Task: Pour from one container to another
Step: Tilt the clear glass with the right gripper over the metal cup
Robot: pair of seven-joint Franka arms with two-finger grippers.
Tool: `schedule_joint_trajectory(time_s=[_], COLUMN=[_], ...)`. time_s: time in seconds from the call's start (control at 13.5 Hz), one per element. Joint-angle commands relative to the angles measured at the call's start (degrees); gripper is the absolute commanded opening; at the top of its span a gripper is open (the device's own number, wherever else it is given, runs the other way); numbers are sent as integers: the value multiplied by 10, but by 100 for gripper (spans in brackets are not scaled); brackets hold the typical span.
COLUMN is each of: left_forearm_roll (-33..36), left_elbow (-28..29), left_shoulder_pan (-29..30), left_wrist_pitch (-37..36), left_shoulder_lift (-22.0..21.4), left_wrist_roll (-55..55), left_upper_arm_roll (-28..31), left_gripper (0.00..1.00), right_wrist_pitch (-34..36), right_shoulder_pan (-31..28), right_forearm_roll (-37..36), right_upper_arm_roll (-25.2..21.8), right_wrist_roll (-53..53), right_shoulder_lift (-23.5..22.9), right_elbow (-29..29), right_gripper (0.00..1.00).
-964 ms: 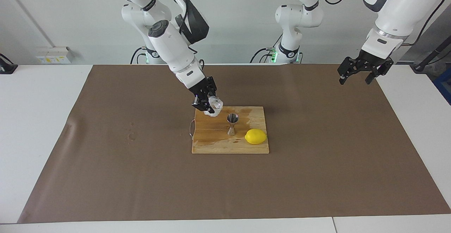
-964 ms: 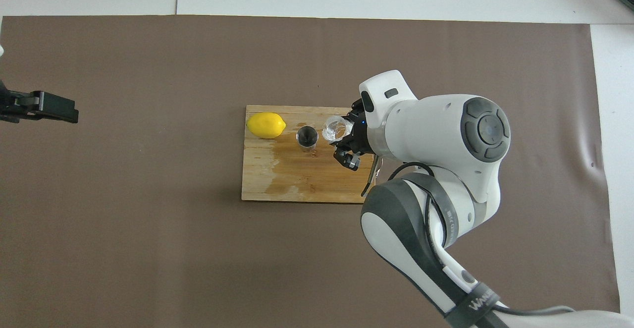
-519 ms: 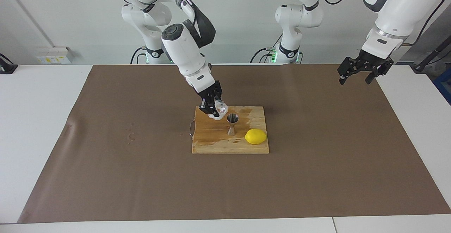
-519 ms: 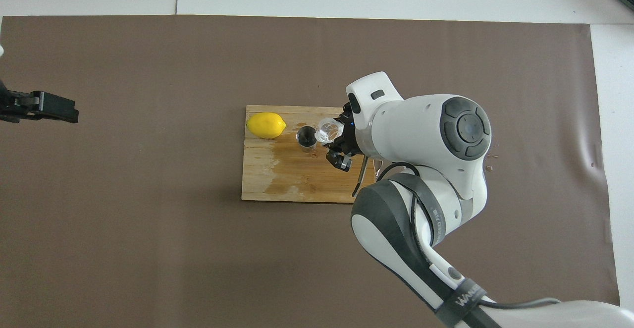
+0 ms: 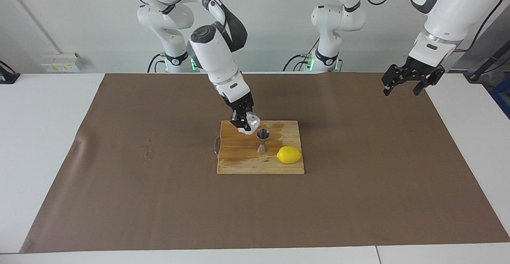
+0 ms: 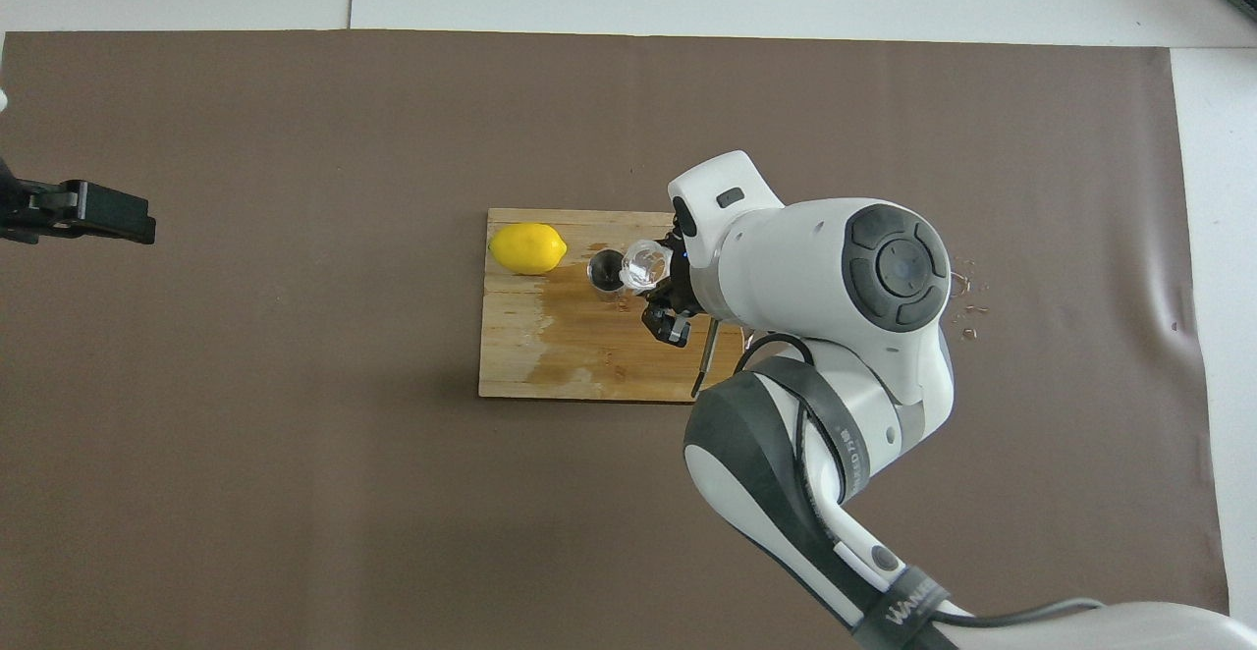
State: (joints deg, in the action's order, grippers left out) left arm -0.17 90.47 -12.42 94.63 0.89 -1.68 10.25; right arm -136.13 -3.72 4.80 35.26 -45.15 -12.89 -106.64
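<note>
the right gripper was clamped on the little clear cup, holding it up over the wooden board. the cup was tipped, with its mouth turned toward the shiny steel jigger. the jigger stood upright on the board, and from above the cup's rim looked like it sat just at the edge of the jigger's open top. i could not see if anything was coming out.

to pour well, i thought the arm should tip the cup slowly. the jigger's mouth was small, so a fast tip could splash over the side. the board already looked wet in places. the cup's lip should stay right above the middle of the jigger and should not bump it, because the thin-waisted jigger could fall over.

a little farther along the board, just beside the jigger, lay a yellow lemon.

the left gripper waited with its fingers open, up over the left arm's end of the brown mat.
</note>
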Motion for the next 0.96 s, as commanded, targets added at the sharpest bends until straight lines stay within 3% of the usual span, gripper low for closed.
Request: schedule_joint_trajectory(time_s=[0.0,0.37,0.89], left_forearm_roll=[4,4,4], left_elbow=[19,19,19], left_shoulder_pan=[0,-1,-1], left_wrist_pitch=[-2,-2,-2], left_shoulder_lift=[-17,-17,-17], left_wrist_roll=[6,6,6], left_upper_arm_roll=[-1,-1,-1], left_gripper=[100,100,100], right_wrist_pitch=[10,28,46], right_shoulder_pan=[-4,4,5], right_forearm_roll=[-29,-73,-101], right_upper_arm_roll=[9,13,17], right_wrist_roll=[23,43,52], right_shoulder_lift=[-8,-17,-39], right_elbow=[12,22,55], right_gripper=[13,5,3])
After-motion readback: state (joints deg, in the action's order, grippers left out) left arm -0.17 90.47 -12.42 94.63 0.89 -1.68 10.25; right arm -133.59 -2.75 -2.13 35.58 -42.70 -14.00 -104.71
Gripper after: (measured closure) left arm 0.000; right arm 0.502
